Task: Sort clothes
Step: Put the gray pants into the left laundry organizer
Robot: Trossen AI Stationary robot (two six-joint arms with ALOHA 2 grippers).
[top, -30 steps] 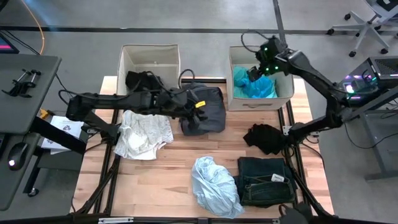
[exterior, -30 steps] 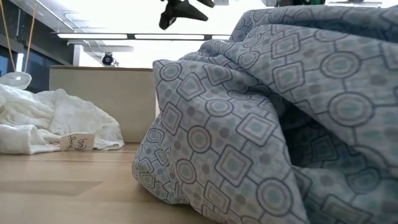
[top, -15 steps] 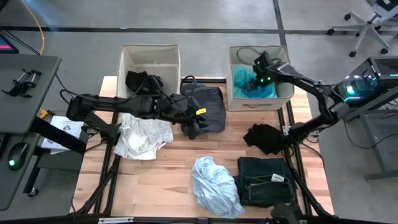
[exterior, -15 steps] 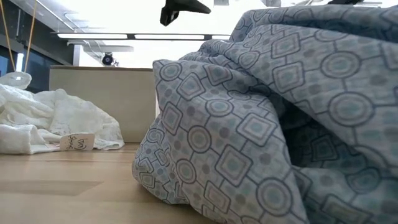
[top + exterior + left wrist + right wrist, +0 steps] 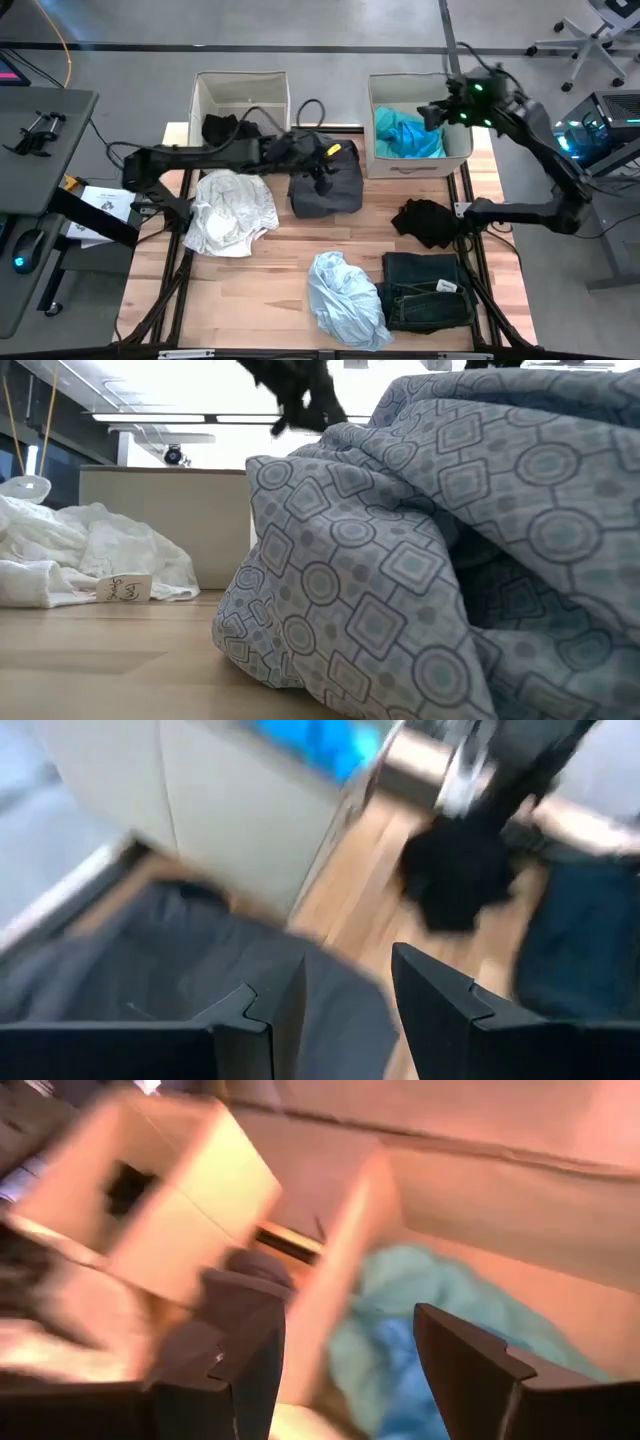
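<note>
My left gripper (image 5: 322,170) is open above the dark grey garment (image 5: 330,192), which lies on the table between the two bins; in the left wrist view (image 5: 345,1005) nothing is between its fingers. My right gripper (image 5: 433,112) is open and empty over the right bin (image 5: 458,150), which holds a teal garment (image 5: 408,135) that also shows in the right wrist view (image 5: 440,1320). A black garment (image 5: 225,130) lies in the left bin. White (image 5: 232,210), black (image 5: 425,220), denim (image 5: 425,290) and pale blue (image 5: 345,300) garments lie on the table.
The left bin (image 5: 240,85) and the right bin stand at the table's far edge. In the low view the pale blue patterned garment (image 5: 430,560) fills the near right and the white garment (image 5: 90,555) lies at the left. Bare wood (image 5: 250,290) shows at the near left.
My right gripper has risen over the teal garment. My left gripper has gone a little toward the right and far edges over the dark grey garment and has turned its fingers downward.
</note>
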